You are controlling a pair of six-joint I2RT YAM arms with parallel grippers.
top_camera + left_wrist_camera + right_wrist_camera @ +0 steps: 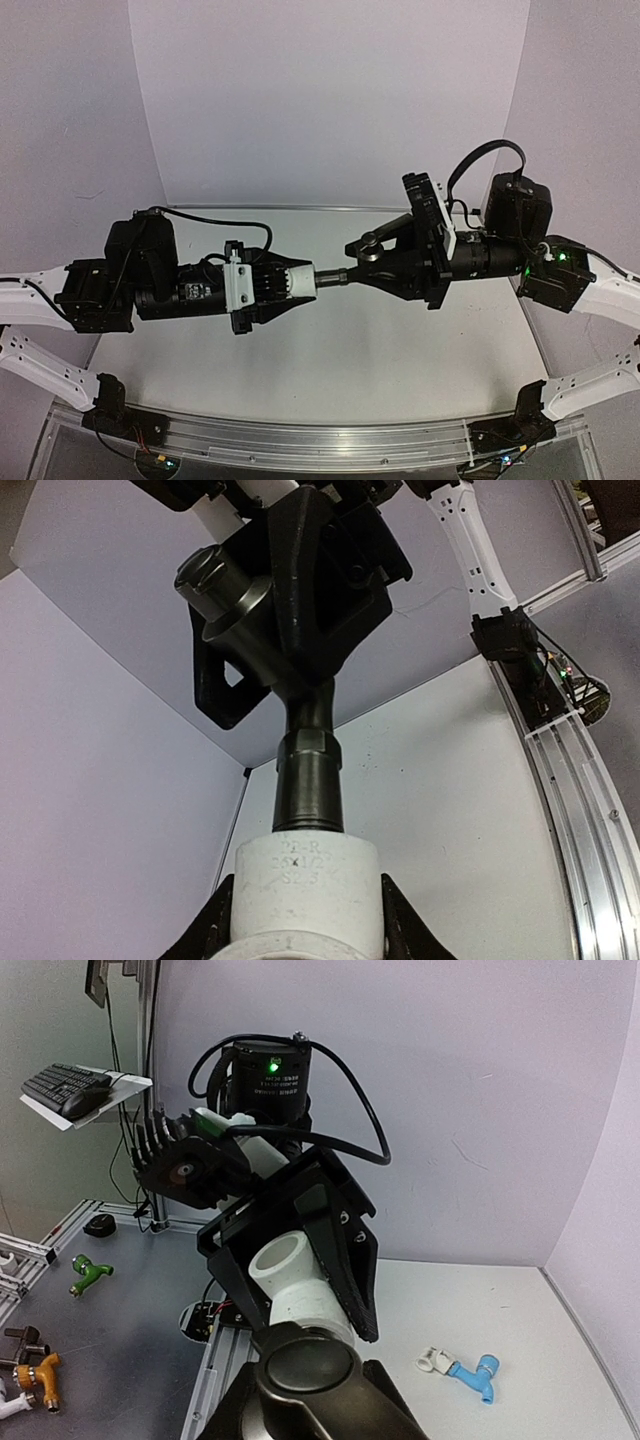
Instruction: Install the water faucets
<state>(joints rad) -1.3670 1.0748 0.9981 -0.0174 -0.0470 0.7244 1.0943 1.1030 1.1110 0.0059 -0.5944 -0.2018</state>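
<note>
The dark silvery-grey metal faucet [340, 277] hangs level above the table between both arms. Its threaded end [310, 780] sits in the mouth of a white elbow fitting [305, 890]. My left gripper [308, 280] is shut on that fitting, one finger on each side. My right gripper [352, 272] is closed round the faucet's body, and the faucet's round handle [305, 1365] fills the bottom of the right wrist view. The light blue faucet [470, 1372] lies on the table at the left with a small white fitting [430, 1360] on its end.
An aluminium rail [330, 445] runs along the near table edge. White walls enclose the back and sides. Beyond the table's near edge lie a green tap [88, 1272] and orange, dark metal and white taps [35, 1370], with a keyboard [65, 1085] further back.
</note>
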